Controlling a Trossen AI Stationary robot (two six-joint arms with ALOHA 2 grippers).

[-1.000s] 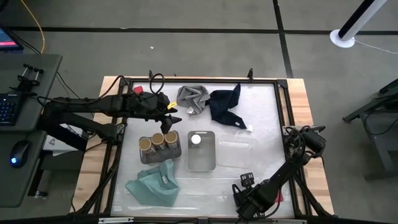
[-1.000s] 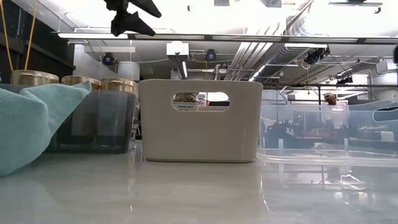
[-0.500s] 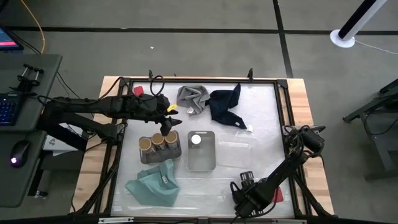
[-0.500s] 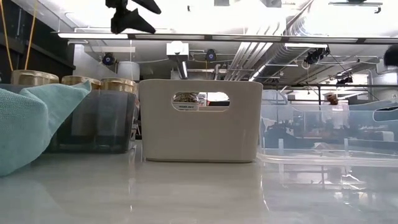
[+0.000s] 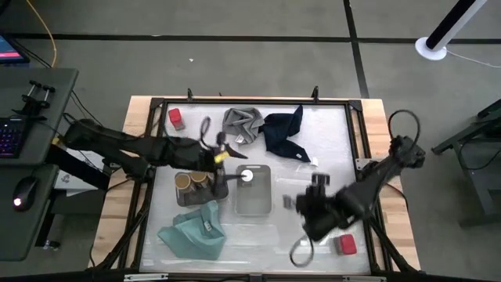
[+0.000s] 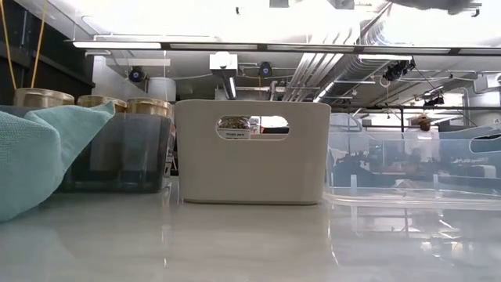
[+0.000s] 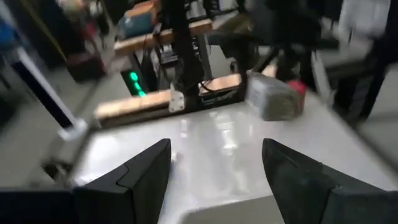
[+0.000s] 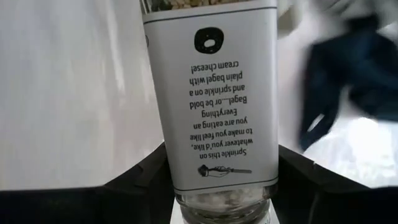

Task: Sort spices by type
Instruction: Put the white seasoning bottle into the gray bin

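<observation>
Table (image 5: 329, 141): pale top in a dark frame, concrete floor around it.
Jar in right gripper (image 8: 211, 93): white label with printed text, clamped between the fingers (seeds show through the glass).
Right gripper (image 5: 307, 202): raised over the table's right half, beside the clear tray (image 5: 297, 182).
White-topped jar (image 5: 246, 175): inside the beige bin (image 5: 253, 200).
Tan-topped jars (image 5: 192, 181): in the dark bin (image 6: 117, 153), next to the teal cloth (image 5: 192, 233).
Red jars: one at the far left corner (image 5: 176, 118), one near the right edge (image 5: 344, 244).
Left gripper (image 5: 233, 157): fingers spread, empty, above the beige bin's far edge.
</observation>
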